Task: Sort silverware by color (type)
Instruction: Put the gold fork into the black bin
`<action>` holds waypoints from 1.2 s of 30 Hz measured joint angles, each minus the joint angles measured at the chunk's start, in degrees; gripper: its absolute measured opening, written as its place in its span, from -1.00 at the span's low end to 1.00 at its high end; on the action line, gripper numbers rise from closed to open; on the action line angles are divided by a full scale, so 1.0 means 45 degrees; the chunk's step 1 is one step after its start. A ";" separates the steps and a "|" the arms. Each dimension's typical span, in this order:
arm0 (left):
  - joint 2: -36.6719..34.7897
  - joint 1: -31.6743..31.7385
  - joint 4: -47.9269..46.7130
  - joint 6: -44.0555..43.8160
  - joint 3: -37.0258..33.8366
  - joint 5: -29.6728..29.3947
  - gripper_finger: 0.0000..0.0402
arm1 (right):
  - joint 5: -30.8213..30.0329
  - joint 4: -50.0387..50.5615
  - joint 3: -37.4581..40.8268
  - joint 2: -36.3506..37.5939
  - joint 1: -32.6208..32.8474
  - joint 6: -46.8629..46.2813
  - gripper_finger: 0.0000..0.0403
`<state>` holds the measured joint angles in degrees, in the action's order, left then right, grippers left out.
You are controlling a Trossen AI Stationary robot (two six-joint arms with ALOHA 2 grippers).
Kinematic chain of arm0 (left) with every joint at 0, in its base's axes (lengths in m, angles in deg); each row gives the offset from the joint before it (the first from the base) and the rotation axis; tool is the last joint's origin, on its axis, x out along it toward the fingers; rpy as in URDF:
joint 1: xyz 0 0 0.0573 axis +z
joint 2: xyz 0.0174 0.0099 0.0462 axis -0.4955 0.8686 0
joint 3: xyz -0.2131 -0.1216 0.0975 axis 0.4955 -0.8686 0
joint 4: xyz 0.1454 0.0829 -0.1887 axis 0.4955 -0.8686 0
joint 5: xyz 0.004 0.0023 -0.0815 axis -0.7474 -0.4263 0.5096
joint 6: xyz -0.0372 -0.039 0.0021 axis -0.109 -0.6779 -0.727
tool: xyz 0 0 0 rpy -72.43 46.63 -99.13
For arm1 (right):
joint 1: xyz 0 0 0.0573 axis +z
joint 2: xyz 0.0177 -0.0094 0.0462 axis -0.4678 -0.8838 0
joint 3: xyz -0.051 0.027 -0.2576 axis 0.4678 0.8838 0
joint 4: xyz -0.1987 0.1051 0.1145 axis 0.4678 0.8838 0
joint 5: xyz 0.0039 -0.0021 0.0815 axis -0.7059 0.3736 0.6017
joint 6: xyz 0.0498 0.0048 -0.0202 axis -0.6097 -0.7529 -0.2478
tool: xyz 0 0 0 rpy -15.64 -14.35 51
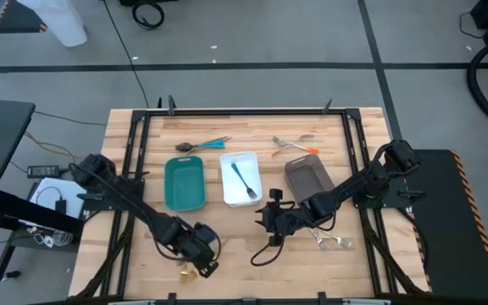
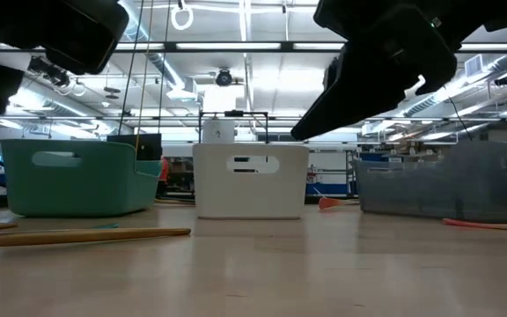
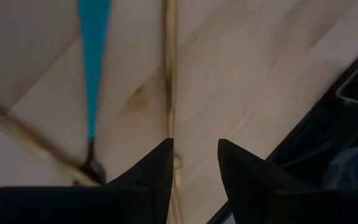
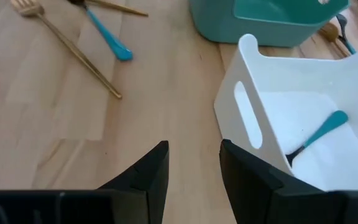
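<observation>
A: From above, where does each arm stand?

B: The left gripper (image 1: 200,264) is low at the bench's (image 1: 244,258) near edge, over a small cluster of gold pieces (image 1: 186,270). The right gripper (image 1: 271,222) hangs just off the near corner of the white tray (image 1: 224,193), which already holds a blue-handled fork (image 1: 244,179). The teal tray (image 1: 184,182) and the grey-brown tray (image 1: 308,175) look empty.

A: And level with the bench?

B: A gold piece (image 2: 82,236) lies along the wood in front of the trays; both arms are dark masses overhead.

A: Left wrist?

B: Its jaws are parted with nothing between them. A gold handle (image 3: 170,74) runs straight ahead of the left-hand finger, a blue handle (image 3: 93,56) further out that side. I'd centre on one handle only, so the crossing pieces aren't dragged along.

A: Right wrist?

B: Jaws parted, empty. The white tray's wall sits just ahead, so it's the likely obstruction; a gold fork (image 4: 67,42) lies well ahead.
</observation>
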<state>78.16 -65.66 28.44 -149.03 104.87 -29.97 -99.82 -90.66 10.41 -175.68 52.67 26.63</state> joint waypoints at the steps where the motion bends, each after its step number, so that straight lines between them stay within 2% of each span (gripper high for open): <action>1: 0.0160 -0.0016 -0.0344 -0.0121 0.0246 0.0022 -0.35 | 0.0103 -0.0015 0.0000 0.0000 0.0001 0.0099 -0.26; 4: 0.0597 -0.0049 -0.1354 -0.0477 0.0884 0.0008 -0.40 | 0.0209 -0.0020 0.0000 0.0000 0.0004 0.0312 -0.26; 10: 0.1693 -0.0148 -0.1272 -0.0812 0.2033 -0.0116 -0.44 | 0.0212 0.0120 -0.0005 0.0000 0.0029 0.0371 -0.26; 15: 0.2522 -0.0390 -0.2040 -0.1040 0.2715 -0.0120 -0.44 | 0.0215 0.0221 -0.0005 0.0000 0.0152 0.0459 -0.26; 23: 0.2674 -0.0701 -0.3264 -0.1548 0.2936 -0.0280 -0.45 | 0.0217 0.0246 -0.0010 0.0000 0.0259 0.0454 -0.26; 36: 0.3256 -0.0772 -0.2852 -0.1791 0.2936 -0.0397 -0.45 | 0.0459 -0.0080 -0.0024 0.0000 0.0300 0.0318 -0.26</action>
<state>92.82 -69.14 15.60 -157.10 118.09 -31.76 -97.75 -91.02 10.30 -175.68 54.02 28.06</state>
